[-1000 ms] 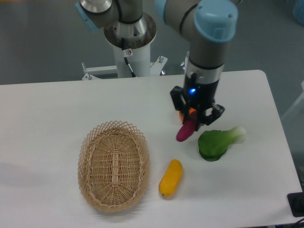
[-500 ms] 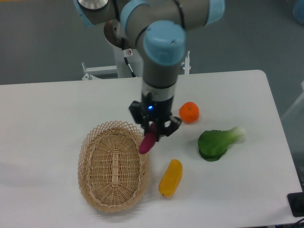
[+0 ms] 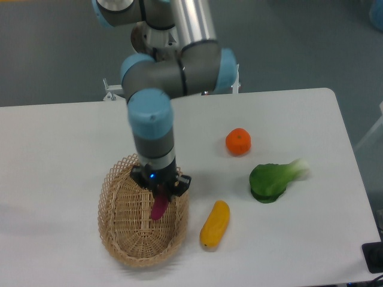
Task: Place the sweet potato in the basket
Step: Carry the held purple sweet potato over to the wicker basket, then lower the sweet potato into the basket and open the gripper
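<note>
Over the basket [image 3: 119, 230], at its right half, the jaws [image 3: 160, 190] hang closed on the upper end of the potato [image 3: 159, 207]. The tuber hangs directly beneath them, its long axis near upright with the free tip leaning slightly toward the basket's left side. That tip appears over the woven floor; whether it already touches the weave cannot be told from this angle. Judgement: the carry is done and what remains is a release, perhaps after a short descent. On release the potato should tip over and lie along the floor, well within the walls, since the basket is deep enough and much longer than the tuber.

Right of the basket, just beside its rim, lies a yellow vegetable [image 3: 215, 224], apart from the wicker and clear of the arm. Further right of the basket and toward the robot's base sits an orange [image 3: 238, 142]. Furthest right lies a leafy green [image 3: 274, 179]. None of these stands near the drop line.

Surface: the worktop [image 3: 60, 155] is white, smooth and flat; the basket rests on it level. Room: open space surrounds the basket on its left and near sides, and the arm descends from above without crossing any item. Risk is low, chiefly the tuber catching on the right rim.
</note>
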Robot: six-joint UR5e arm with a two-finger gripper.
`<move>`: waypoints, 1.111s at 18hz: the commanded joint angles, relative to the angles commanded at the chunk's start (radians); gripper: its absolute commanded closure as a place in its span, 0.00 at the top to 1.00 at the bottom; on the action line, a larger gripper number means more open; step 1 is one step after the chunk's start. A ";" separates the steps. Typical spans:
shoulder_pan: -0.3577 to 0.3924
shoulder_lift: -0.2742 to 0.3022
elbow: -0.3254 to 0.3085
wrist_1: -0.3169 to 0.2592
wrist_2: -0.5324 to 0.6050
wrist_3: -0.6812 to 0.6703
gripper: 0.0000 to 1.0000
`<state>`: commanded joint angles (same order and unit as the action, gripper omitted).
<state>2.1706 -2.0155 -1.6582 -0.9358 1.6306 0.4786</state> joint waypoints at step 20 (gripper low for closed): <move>-0.028 -0.040 -0.037 0.057 0.011 0.078 0.94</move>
<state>2.1430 -2.0555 -1.6951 -0.8790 1.6413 0.5568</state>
